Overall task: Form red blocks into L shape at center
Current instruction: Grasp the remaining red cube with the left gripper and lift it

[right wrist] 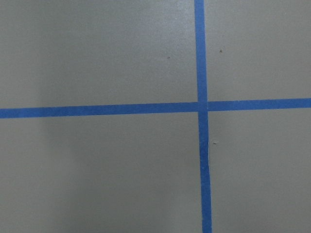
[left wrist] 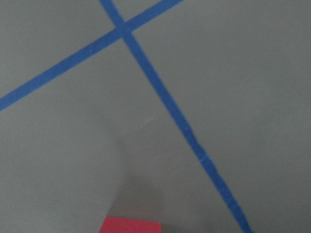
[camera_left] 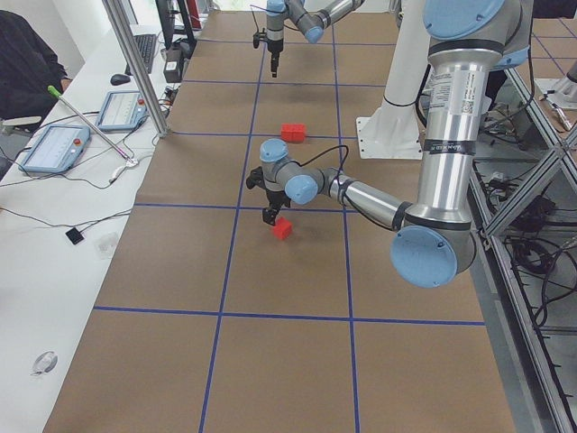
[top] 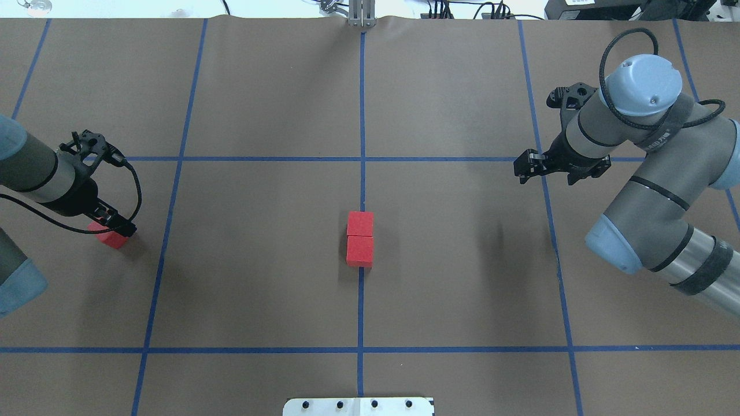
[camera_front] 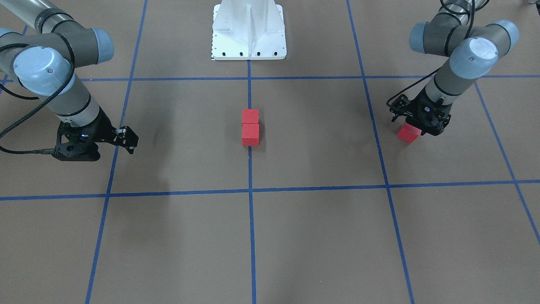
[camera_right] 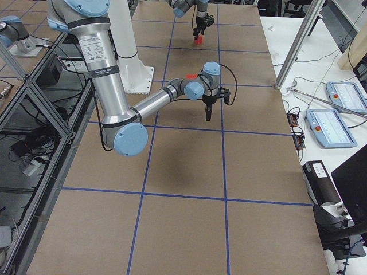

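The 3rd red cube (camera_front: 408, 133) lies right under the left gripper (camera_front: 417, 126), which points down at it far out on the robot's left; the fingers are open and do not pinch it. The other 2 red cubes (camera_front: 250, 135) touch face to face on the central blue tape line (camera_front: 252, 236). The right gripper (camera_right: 207, 116) hangs pointing down over a tape crossing (right wrist: 201, 104), well apart from every cube, and its fingers are wide open.

Both arms reach outward with wrists turned downward; left gripper (top: 115, 224) and right gripper (top: 523, 171) point straight down; fingers wide open
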Motion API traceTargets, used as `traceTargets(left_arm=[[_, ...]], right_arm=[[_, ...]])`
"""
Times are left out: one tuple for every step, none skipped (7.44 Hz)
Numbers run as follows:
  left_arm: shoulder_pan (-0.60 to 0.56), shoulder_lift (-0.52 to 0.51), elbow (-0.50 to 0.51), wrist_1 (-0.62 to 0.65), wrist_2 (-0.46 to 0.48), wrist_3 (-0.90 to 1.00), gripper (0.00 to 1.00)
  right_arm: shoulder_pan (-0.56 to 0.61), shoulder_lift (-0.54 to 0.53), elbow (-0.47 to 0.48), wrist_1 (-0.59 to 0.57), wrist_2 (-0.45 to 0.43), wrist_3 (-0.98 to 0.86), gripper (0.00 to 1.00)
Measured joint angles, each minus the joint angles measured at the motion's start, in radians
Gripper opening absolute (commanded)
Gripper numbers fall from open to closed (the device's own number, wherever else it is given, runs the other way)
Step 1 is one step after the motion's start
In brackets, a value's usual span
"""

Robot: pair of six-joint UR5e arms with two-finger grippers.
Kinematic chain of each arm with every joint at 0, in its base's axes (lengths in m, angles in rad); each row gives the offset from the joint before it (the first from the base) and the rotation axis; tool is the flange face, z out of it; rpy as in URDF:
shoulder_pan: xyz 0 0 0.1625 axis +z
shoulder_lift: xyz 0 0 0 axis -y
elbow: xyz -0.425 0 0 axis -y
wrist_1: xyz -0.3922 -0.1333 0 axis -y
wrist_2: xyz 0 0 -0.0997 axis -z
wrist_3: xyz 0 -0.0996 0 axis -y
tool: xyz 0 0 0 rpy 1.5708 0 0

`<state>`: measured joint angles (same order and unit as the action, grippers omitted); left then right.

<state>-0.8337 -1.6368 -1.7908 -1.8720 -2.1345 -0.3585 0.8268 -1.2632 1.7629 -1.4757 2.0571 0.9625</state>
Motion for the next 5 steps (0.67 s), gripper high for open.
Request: traceTargets(left_arm=[[-0.001, 0.009, 0.002, -0.005, -0.001, 0.0, 0.99], [-0.003, 0.01, 0.005, -0.006, 0.0, 0.0, 0.99], [-0.004, 0.009, 0.008, -0.005, 0.001, 0.002, 0.99], [-0.004, 0.006, 0.014, -0.004, 0.002, 0.004, 0.99], [-0.003, 0.002, 0.027, -0.006, 0.003, 0.006, 0.99]], right_arm=[[0.0, 0.0, 0.001, 0.0, 0.0, 0.001, 1.0], [0.0, 0.001, 0.002, 0.0, 0.0, 0.002, 1.0], [0.0, 0.001, 0.004, 0.0, 0.0, 0.002, 1.0], [0.0, 0.001, 0.005, 0.0, 0.0, 0.002, 1.0], [0.0, 0.001, 0.006, 0.0, 0.0, 0.003, 1.0]])
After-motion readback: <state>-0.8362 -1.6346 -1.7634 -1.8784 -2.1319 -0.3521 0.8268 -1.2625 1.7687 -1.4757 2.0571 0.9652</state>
